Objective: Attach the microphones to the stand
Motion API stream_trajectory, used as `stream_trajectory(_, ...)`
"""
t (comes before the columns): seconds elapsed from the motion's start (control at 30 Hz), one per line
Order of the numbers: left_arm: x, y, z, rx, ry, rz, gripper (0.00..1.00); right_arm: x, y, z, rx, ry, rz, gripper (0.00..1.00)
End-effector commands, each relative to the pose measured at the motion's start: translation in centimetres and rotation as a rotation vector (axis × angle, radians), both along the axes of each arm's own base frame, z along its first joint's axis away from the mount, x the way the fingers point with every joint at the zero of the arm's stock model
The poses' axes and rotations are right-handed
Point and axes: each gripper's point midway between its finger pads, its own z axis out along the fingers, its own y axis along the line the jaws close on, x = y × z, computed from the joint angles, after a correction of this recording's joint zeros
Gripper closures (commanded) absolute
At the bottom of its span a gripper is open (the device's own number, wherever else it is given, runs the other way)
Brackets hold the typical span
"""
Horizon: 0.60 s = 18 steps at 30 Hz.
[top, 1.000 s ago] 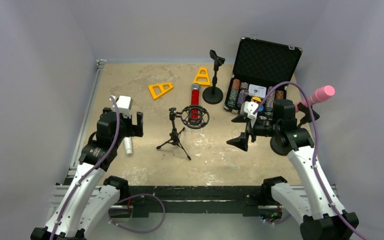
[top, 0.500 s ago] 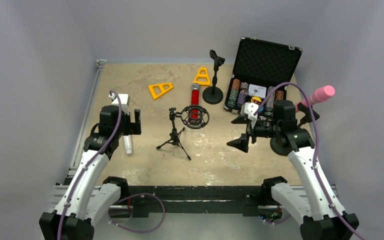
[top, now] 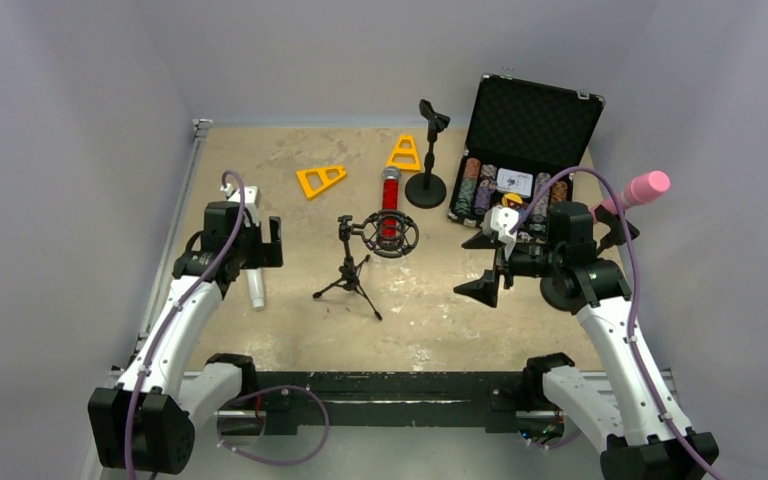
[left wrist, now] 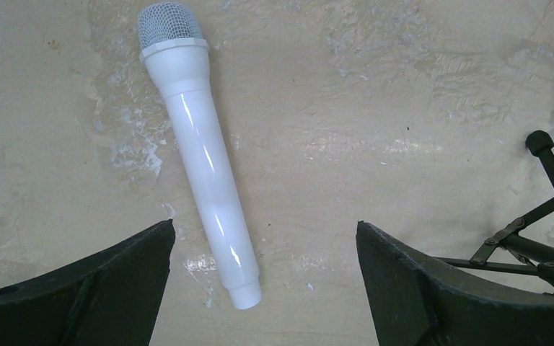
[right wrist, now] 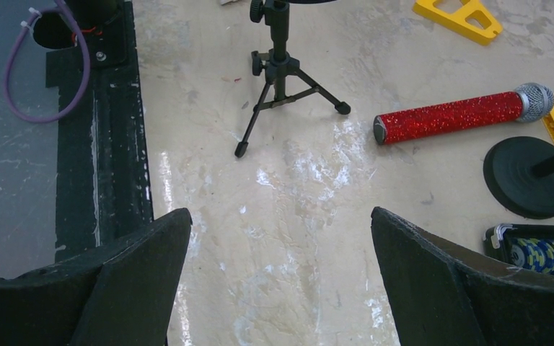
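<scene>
The white microphone (left wrist: 202, 151) with a grey mesh head lies flat on the table, its tail end between my open left gripper's (left wrist: 263, 241) fingers, untouched. In the top view it (top: 256, 291) lies just below the left gripper (top: 263, 250). The glittery red microphone (right wrist: 462, 113) lies on the table behind the small tripod stand (top: 358, 262) with a shock-mount ring. The pink microphone (top: 632, 192) sits tilted on a stand at the right, behind my right arm. My right gripper (top: 480, 263) is open and empty above bare table. A round-base clip stand (top: 428, 150) stands empty at the back.
An open black case of poker chips (top: 520, 150) stands at the back right. Two yellow triangles (top: 321, 180) (top: 404, 153) lie at the back. The tripod's legs (left wrist: 541, 238) reach toward the left gripper's right finger. The black rail (right wrist: 108, 137) edges the near side.
My left arm has shifted its pose and its wrist has moved lower, above the white microphone. The right arm and the microphones have not moved.
</scene>
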Motion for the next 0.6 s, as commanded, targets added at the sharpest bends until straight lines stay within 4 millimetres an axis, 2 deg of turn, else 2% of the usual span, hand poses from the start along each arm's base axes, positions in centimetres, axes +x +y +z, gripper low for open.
stream_trajectory(0.0, 1.0, -0.1, 0.9, -0.030, -0.004, 0.021, 0.01, -0.4, 0.3, 1.2, 0.022, -0.033, 0.031, 0.02)
stream_trajectory(0.27, 1.9, 0.6, -1.0, -0.031, 0.091, 0.056, 0.07, -0.6, 0.3, 1.3, 0.026, -0.039, 0.035, 0.02)
stream_trajectory(0.4, 2.2, 1.5, -2.7, -0.039, 0.169, 0.119, 0.10, -0.8, 0.3, 1.5, 0.028, -0.043, 0.037, 0.02)
stream_trajectory(0.57, 2.3, 1.9, -5.0, -0.052, 0.285, 0.176, 0.19, -1.0, 0.3, 1.7, 0.032, -0.052, 0.041, 0.02)
